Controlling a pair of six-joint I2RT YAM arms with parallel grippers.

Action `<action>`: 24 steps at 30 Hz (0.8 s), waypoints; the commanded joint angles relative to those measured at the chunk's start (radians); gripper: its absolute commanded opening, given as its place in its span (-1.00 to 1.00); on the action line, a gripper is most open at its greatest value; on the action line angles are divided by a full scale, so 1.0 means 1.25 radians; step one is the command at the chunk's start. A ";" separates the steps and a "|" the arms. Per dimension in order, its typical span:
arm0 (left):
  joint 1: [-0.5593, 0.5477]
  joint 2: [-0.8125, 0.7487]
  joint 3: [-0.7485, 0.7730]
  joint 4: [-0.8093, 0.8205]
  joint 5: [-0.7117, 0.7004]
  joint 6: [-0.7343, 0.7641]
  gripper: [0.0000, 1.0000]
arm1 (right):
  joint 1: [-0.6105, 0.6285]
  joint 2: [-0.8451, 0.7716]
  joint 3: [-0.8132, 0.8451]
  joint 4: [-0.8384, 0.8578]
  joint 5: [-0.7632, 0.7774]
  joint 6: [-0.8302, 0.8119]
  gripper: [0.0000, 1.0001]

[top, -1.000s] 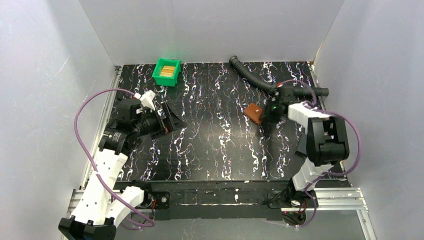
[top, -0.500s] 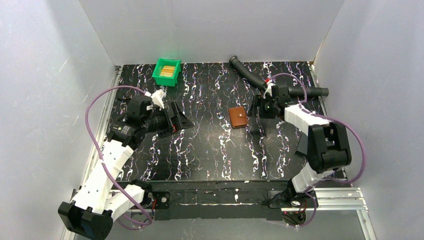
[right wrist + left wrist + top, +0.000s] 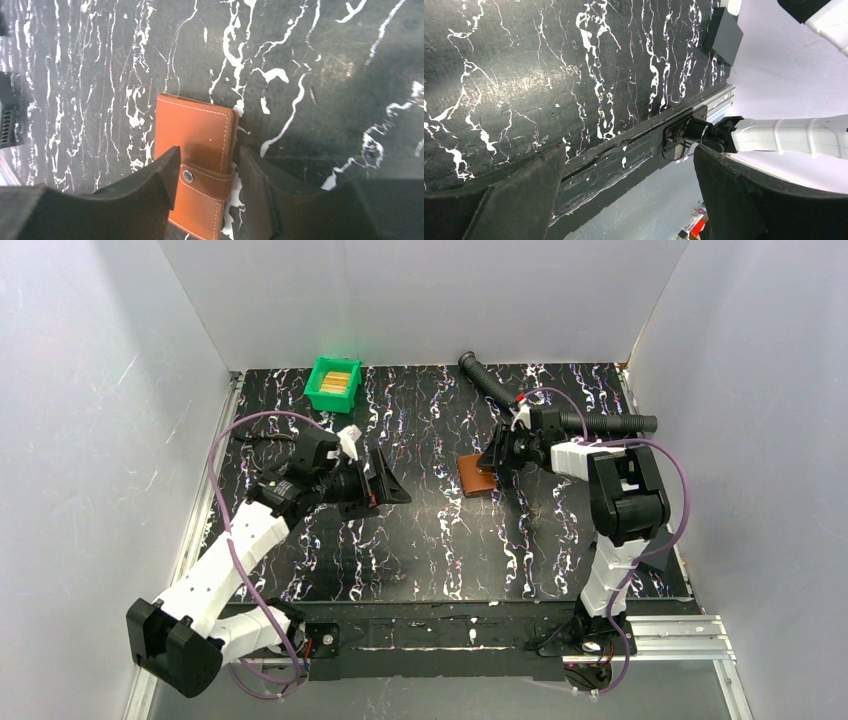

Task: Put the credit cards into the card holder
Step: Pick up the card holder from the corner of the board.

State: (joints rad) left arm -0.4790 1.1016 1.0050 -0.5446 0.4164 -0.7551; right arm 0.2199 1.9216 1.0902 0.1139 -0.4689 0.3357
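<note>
The card holder (image 3: 194, 140) lies closed on the counter (image 3: 440, 550), slightly right of centre in the top view, with its snap tab fastened. The right gripper (image 3: 207, 167) is half open over the tab end. One finger covers the leather and the other is just beside the edge, so I judge it has no firm hold yet. The left gripper (image 3: 388, 480), at middle left, is wide open and empty. The credit cards (image 3: 340, 378) sit in the green bin (image 3: 330, 401), upper left.

table (image 3: 430, 540): black marbled | on it: card holder (image 3: 474, 478), closed | green bin (image 3: 334, 385) | corrugated hose (image 3: 495, 385), seemingly resting
</note>
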 commanded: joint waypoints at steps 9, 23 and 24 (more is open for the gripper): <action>-0.029 0.042 -0.151 0.324 0.049 -0.177 0.99 | 0.002 -0.053 -0.108 0.209 -0.137 0.256 -0.97; -0.026 0.122 -0.266 0.681 0.063 -0.372 0.99 | 0.118 -0.261 -0.410 1.012 -0.187 1.009 -0.97; -0.026 0.121 -0.271 0.697 0.064 -0.375 0.99 | 0.130 -0.264 -0.413 1.034 -0.174 1.032 -0.97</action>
State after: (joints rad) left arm -0.5133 1.2391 0.6936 0.1726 0.4747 -1.1718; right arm 0.2970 1.6456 0.6111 0.9857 -0.7249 1.2715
